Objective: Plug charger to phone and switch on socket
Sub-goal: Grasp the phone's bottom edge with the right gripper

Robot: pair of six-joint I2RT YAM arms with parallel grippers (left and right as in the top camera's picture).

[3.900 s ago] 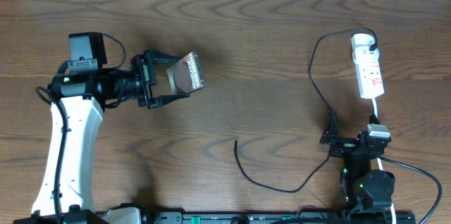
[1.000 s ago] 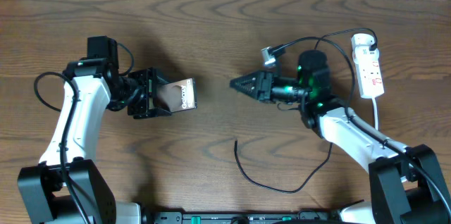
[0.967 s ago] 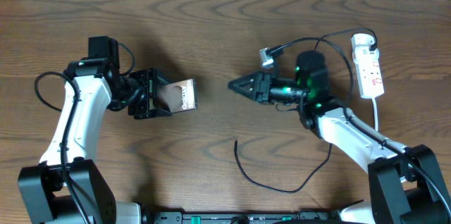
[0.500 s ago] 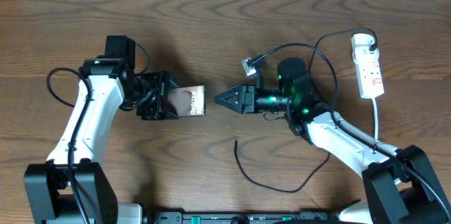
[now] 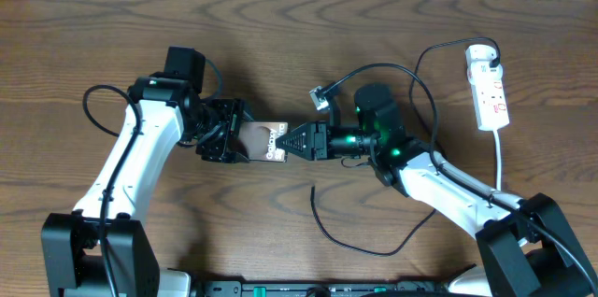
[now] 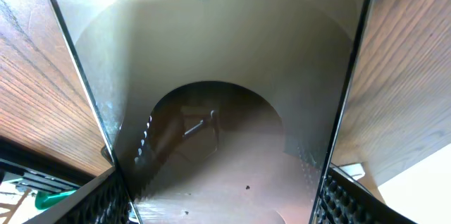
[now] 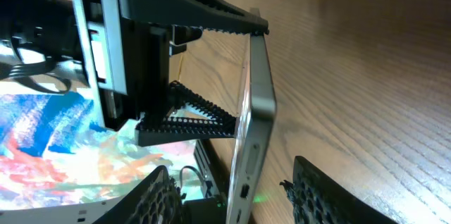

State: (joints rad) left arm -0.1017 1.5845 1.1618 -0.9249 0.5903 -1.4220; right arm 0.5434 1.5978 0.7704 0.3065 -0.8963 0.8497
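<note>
My left gripper [image 5: 234, 140] is shut on the phone [image 5: 264, 138], a dark glossy slab with white lettering, and holds it above the table at centre. In the left wrist view the phone [image 6: 211, 76] fills the frame between the left gripper's fingers [image 6: 225, 206]. My right gripper [image 5: 291, 141] is open and empty, its tips at the phone's right end. In the right wrist view the phone's thin edge [image 7: 257, 111], with its port, lies between the right gripper's spread fingers [image 7: 236, 196]. The charger [image 5: 336, 238], a thin black cable, lies on the table with its free tip [image 5: 313, 188] below the grippers. The white socket [image 5: 488, 87] lies far right.
The charger cable loops from the socket's top end [image 5: 420, 73] down behind my right arm. The socket's white cord [image 5: 501, 162] runs toward the front edge. The wooden table [image 5: 308, 26] stretches behind both arms.
Both arms have moved. The left gripper lowered the phone, and the right gripper moved left until its tips reached the phone's end. The charger has not moved.
</note>
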